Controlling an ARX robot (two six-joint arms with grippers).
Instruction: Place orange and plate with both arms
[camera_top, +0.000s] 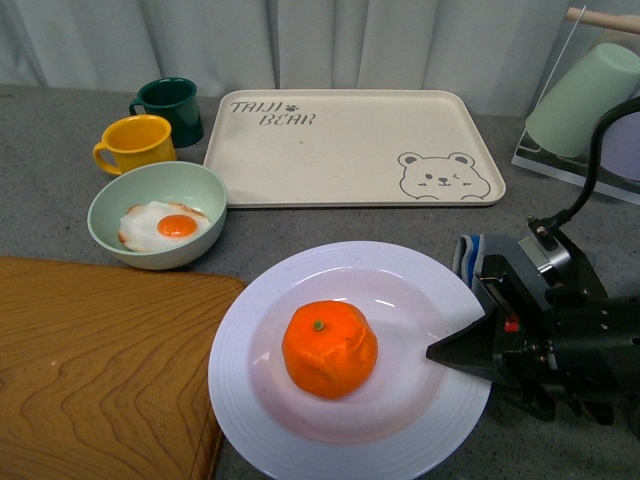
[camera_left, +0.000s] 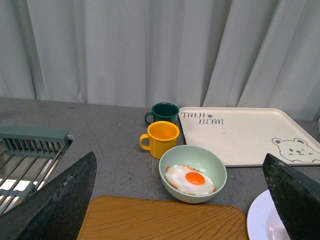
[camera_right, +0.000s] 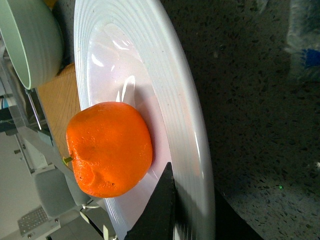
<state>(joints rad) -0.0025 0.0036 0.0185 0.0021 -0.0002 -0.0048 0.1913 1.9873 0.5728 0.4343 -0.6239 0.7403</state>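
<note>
Soft, even light comes down from overhead, so shadows stay faint: a pale one hugs the orange (camera_top: 329, 349) on the plate (camera_top: 300, 440), and another sits inside the green bowl (camera_top: 196, 186). The front view is crisp near and far. In the right wrist view white glare streaks the plate's well, while the counter (camera_right: 260, 100) beside it falls dark and grainy, with its edges blurred. The left wrist view is bright across the curtain (camera_left: 150, 50), and the metal rack (camera_left: 30, 160) glints
</note>
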